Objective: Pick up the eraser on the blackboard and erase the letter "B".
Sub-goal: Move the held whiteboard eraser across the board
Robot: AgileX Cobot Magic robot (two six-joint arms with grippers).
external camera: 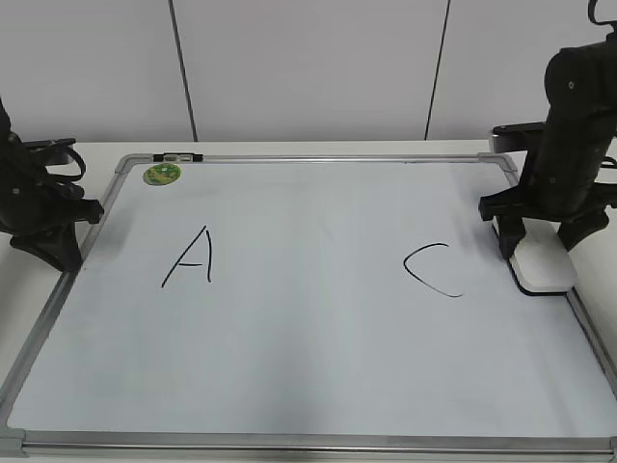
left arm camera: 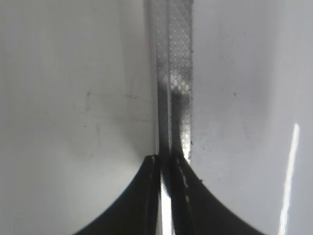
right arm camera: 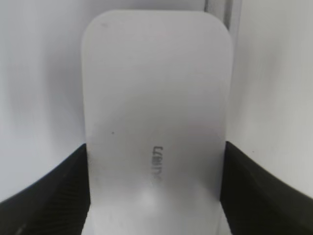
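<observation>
The blackboard (external camera: 318, 367) takes up most of the bench (external camera: 106, 147), lying flat, silver frame all round and a green sticker (external camera: 162, 175) near its top left corner. On it there's a black "A" (external camera: 189, 258) on the left and a "C" (external camera: 434, 269) on the right, with just bare board between them, no "B" visible. The eraser (external camera: 546, 270) sits at the right edge, against the frame. Right claw (external camera: 542, 239) is down over it, fingers (right arm camera: 44, 196) opening at both long sides. Left claw (external camera: 56, 249) is parked by the left frame rail, fingers (left arm camera: 132, 205) pressed together, holding nothing.
</observation>
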